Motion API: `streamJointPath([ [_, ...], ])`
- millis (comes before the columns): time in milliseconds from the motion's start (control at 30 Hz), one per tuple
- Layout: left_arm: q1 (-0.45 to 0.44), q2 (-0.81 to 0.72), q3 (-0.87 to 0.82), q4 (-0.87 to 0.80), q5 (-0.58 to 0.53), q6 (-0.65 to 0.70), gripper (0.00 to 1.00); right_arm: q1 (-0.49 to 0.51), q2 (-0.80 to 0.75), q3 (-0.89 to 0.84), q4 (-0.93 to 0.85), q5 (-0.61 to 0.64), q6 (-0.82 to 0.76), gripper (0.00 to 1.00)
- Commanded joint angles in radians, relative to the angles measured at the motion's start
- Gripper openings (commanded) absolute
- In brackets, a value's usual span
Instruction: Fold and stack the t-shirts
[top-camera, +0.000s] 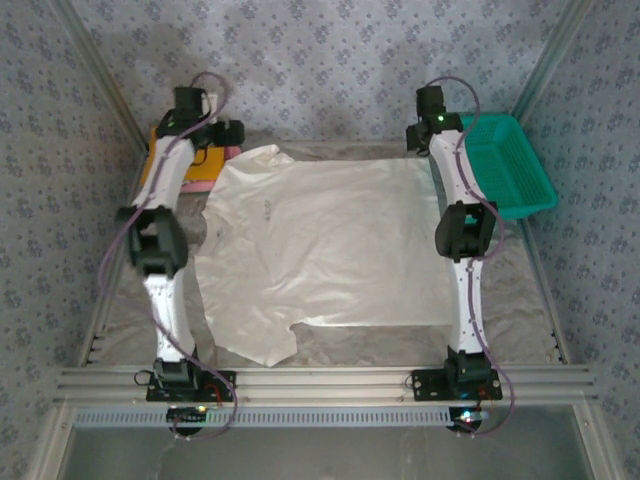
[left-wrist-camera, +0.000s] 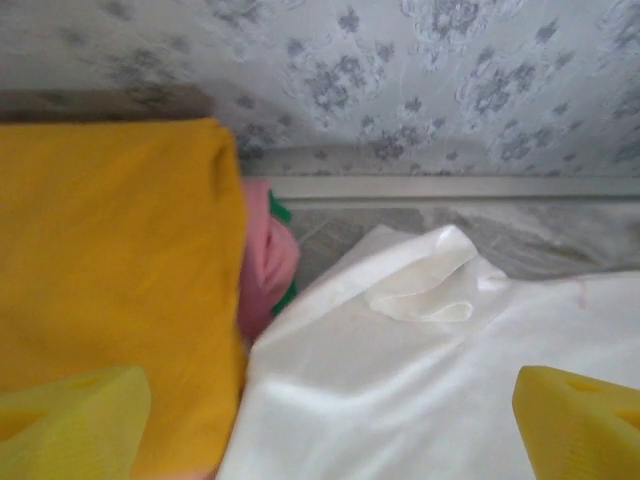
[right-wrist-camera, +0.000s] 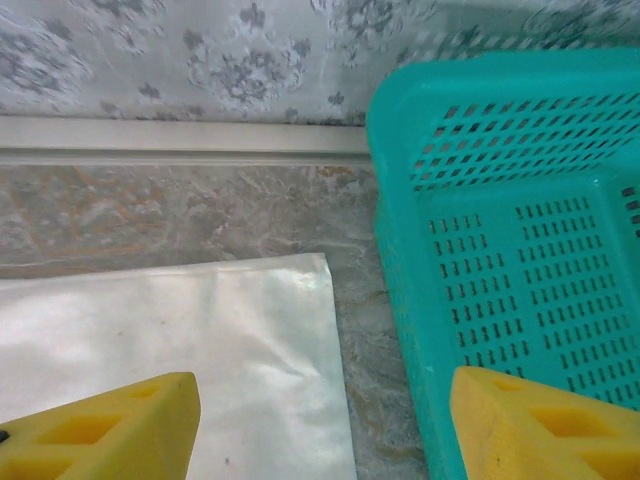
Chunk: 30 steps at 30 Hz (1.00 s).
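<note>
A large white t-shirt (top-camera: 325, 250) lies spread flat across the middle of the table. At its far left end my left gripper (left-wrist-camera: 330, 430) hangs open over a rumpled sleeve (left-wrist-camera: 425, 285), its yellow fingers (left-wrist-camera: 70, 420) wide apart and holding nothing. Beside that sleeve sits a folded orange shirt (left-wrist-camera: 110, 250), with a pink shirt (left-wrist-camera: 265, 265) and a strip of green shirt (left-wrist-camera: 282, 212) under it. My right gripper (right-wrist-camera: 325, 430) is open above the white shirt's far right corner (right-wrist-camera: 250, 330), empty, one finger (right-wrist-camera: 540, 430) over the basket's edge.
A teal mesh basket (top-camera: 510, 165) stands at the back right, close to the shirt's corner with a narrow strip of table (right-wrist-camera: 370, 330) between. Patterned walls close in the back and sides. Both arms reach from the near rail (top-camera: 320, 385) along the shirt's sides.
</note>
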<state>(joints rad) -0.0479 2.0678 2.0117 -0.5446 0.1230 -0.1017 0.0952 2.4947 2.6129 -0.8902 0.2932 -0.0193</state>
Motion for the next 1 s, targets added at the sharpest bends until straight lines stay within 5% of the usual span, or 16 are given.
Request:
streamJointPath([
  [0, 0.028, -0.313, -0.383, 0.299, 0.003, -0.11, 0.95, 0.032, -0.196, -0.09, -0.027, -0.066, 0.025, 0.7],
  [167, 0.008, -0.691, -0.84, 0.206, -0.063, -0.24, 0.93, 0.143, -0.622, -0.625, 0.215, -0.089, 0.062, 0.72],
  [300, -0.02, -0.981, -1.056, -0.034, -0.154, -0.361, 0.92, 0.18, -0.949, -1.049, 0.398, -0.138, 0.208, 0.72],
  [467, -0.086, -1.103, -1.195, -0.305, -0.162, -0.54, 0.92, 0.182, -1.199, -1.535, 0.4, -0.19, 0.413, 0.72],
  [633, -0.097, -1.095, -1.375, -0.145, -0.104, -0.547, 0.86, 0.171, -1.26, -1.791, 0.321, -0.278, 0.5, 0.67],
  [733, -0.101, -0.967, -1.391, 0.063, -0.03, -0.492, 0.74, 0.169, -1.226, -1.839, 0.362, -0.335, 0.498, 0.42],
  [800, -0.118, -0.856, -1.366, 0.175, 0.0, -0.451, 0.51, 0.181, -1.14, -1.8, 0.384, -0.368, 0.453, 0.01],
  [900, -0.165, -0.708, -1.282, 0.268, -0.018, -0.4, 0.22, 0.23, -1.012, -1.724, 0.42, -0.367, 0.416, 0.0],
  [967, -0.187, -0.608, -1.21, 0.285, -0.035, -0.363, 0.16, 0.241, -0.941, -1.687, 0.464, -0.383, 0.417, 0.0],
])
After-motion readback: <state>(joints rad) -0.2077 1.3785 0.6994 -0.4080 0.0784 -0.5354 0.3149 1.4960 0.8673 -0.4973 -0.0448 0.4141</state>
